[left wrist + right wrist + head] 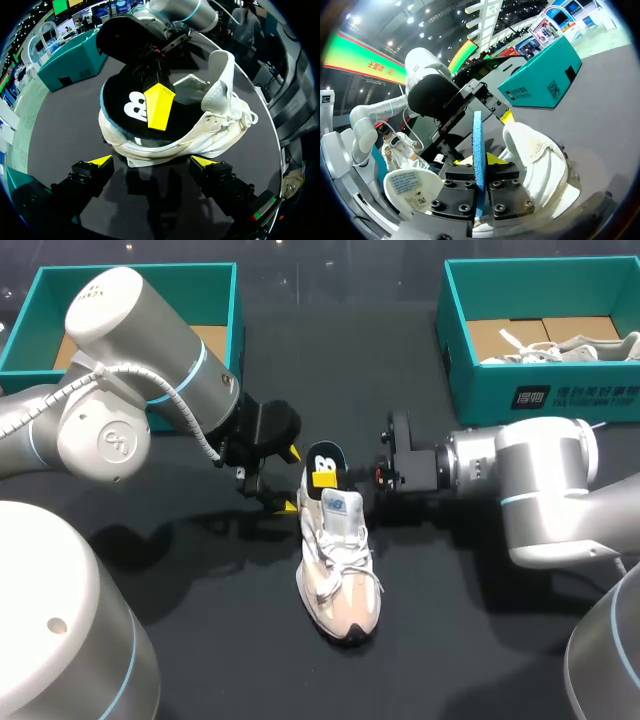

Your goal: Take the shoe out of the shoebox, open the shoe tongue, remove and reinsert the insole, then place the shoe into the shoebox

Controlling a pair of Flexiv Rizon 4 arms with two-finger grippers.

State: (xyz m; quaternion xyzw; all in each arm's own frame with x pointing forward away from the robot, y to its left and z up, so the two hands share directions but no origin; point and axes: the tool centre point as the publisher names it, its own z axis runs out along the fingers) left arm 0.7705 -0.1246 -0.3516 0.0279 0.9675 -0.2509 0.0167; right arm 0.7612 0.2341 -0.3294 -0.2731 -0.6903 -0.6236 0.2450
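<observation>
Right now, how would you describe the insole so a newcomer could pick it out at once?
At the middle of the black table lies a white shoe. Out of its heel end rises the insole, clamped in the right gripper: black on top with a white mark, blue underneath, unlike the pale shoe.

White shoe (210,125), black insole (120,100), left tool (152,161) spread

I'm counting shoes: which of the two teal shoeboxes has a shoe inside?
The right-hand teal cardboard shoebox: a white laced shoe lies in it. The left teal shoebox shows only brown cardboard floor where it is visible.
</observation>
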